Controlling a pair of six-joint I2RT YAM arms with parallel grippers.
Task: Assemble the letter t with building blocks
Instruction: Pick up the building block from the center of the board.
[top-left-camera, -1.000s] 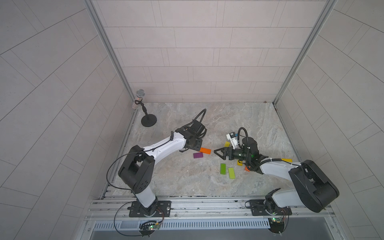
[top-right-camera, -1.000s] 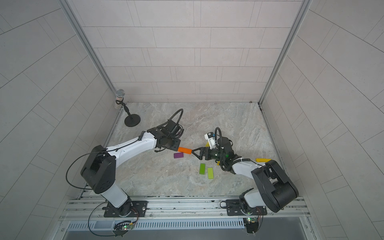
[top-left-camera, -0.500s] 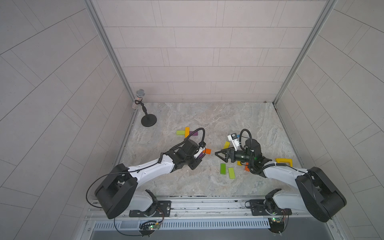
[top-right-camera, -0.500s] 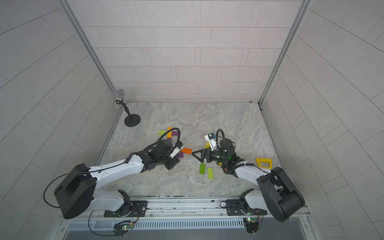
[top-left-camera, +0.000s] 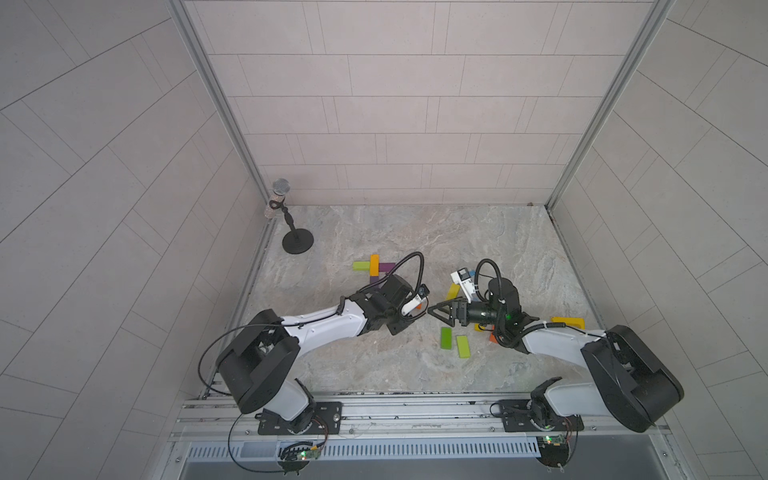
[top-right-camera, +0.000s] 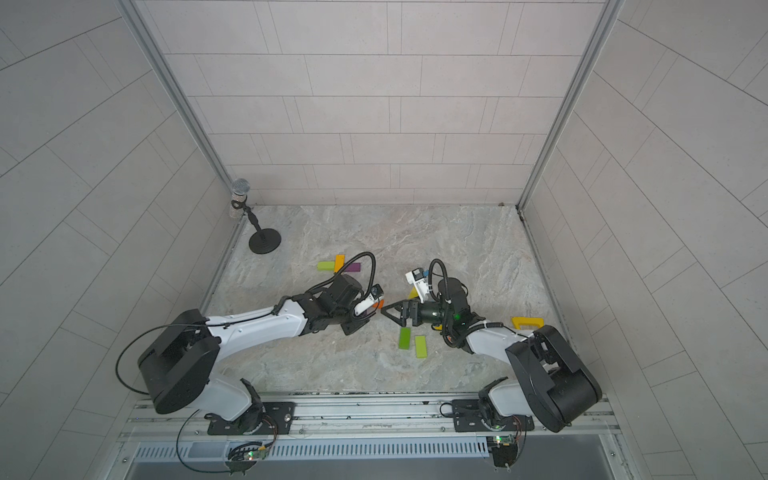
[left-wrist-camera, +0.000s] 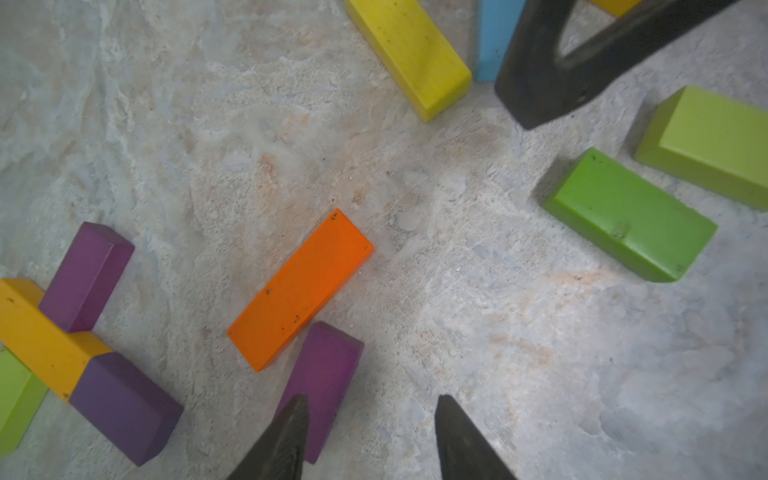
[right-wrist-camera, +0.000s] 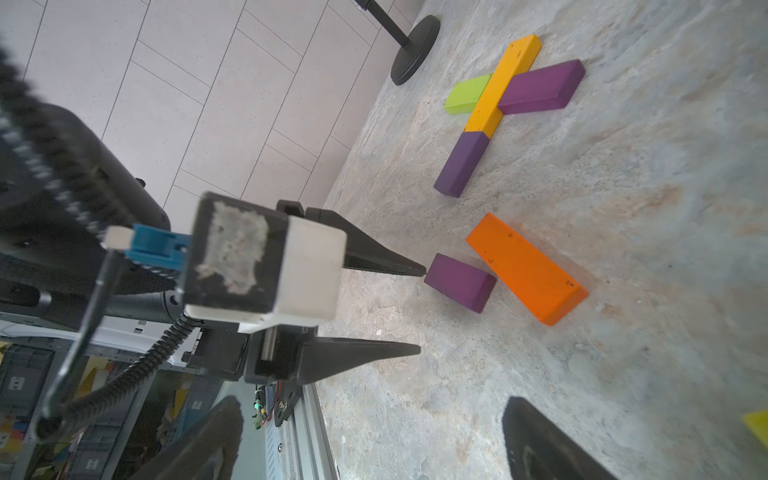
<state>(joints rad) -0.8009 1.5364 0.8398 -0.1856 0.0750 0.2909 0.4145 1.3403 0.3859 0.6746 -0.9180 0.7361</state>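
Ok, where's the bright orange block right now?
The orange block lies flat mid-table in the left wrist view, just ahead of the left gripper, close to the loose purple block.

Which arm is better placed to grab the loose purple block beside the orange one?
Left, likely: the left gripper is open, fingertip at the purple block; the right gripper is farther back.

A microphone is standing on the counter well beyond the left gripper. A yellow frame piece is lying well to the right of the right gripper.
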